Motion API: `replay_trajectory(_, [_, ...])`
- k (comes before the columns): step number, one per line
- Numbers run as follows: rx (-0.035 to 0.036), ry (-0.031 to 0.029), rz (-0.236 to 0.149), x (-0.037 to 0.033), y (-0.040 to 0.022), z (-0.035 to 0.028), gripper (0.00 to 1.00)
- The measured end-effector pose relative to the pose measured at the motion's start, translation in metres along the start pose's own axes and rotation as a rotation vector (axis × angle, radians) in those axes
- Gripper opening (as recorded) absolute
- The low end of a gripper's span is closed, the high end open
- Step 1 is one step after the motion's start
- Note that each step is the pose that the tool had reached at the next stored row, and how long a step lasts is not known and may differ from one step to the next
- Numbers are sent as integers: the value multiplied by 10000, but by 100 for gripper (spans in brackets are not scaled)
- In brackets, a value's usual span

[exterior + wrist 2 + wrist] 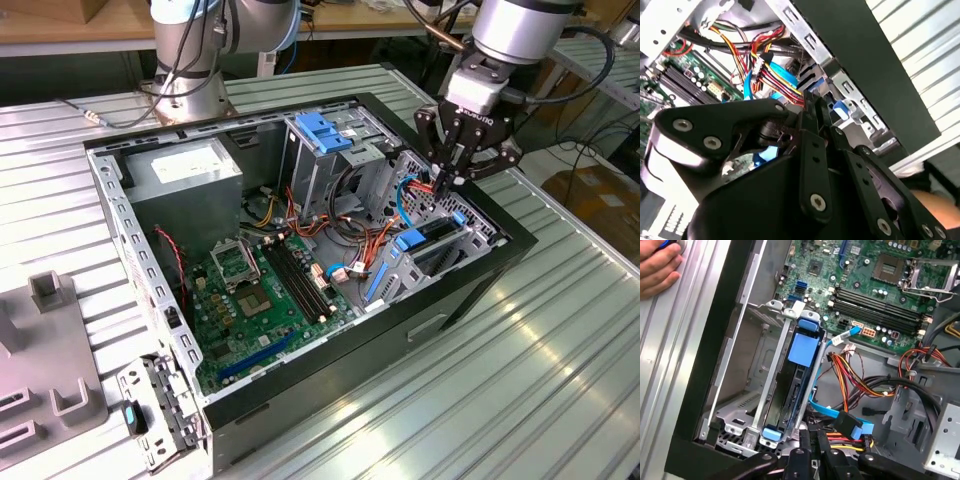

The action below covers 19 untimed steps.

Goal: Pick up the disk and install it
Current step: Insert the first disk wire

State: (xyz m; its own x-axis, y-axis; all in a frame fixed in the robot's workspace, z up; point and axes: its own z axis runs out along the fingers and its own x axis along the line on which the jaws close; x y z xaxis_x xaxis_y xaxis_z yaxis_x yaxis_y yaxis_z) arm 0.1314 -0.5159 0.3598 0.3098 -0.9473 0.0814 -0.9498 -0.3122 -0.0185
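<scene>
Seeing disk (799, 385) already sitting on edge in drive bay (771, 390); I'm hovering gripper (452, 183) just above its end, claw almost together, pinching cable.

disk (796, 385) in bay; gripper (452, 183) just above

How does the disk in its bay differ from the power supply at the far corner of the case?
The disk stands on edge in its bay, while the power supply lies flat. The disk is slim with blue plastic rails; the power supply is a bulky grey box with a white sticker. The tool hovers near the disk, far from the power supply. Both sit inside the open case.
</scene>
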Motion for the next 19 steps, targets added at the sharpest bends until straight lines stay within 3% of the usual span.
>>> replay_trajectory(5, [-49, 11, 611, 7, -28, 19, 17])
replay_trajectory(13, [-192, 45, 2344, 5, -29, 59, 17])
replay_trajectory(19, [-202, 46, 2471, 4, -29, 60, 17])
